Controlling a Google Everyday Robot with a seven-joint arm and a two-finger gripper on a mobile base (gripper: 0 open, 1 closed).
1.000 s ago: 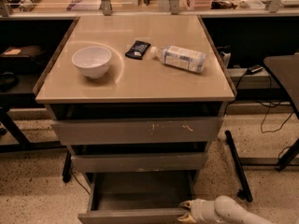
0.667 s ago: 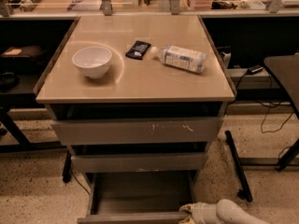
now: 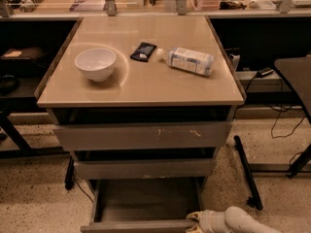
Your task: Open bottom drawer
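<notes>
The bottom drawer (image 3: 146,200) stands pulled out below the cabinet, its flat grey tray floor showing and its narrow front (image 3: 138,226) at the lower edge of the camera view. My gripper (image 3: 195,222) sits at the right end of that front, low in the view, with the white arm (image 3: 245,222) trailing right. Above the drawer are the mid-width front (image 3: 143,169) and the widest front with pale scratch marks (image 3: 143,136).
On the tan tabletop (image 3: 141,84) stand a white bowl (image 3: 95,64), a dark packet (image 3: 143,51) and a lying plastic bottle (image 3: 190,60). A black table leg (image 3: 248,174) runs along the floor at right. Cables and shelves lie behind.
The bottom drawer has slid further out toward the camera, and my gripper has moved out with its front.
</notes>
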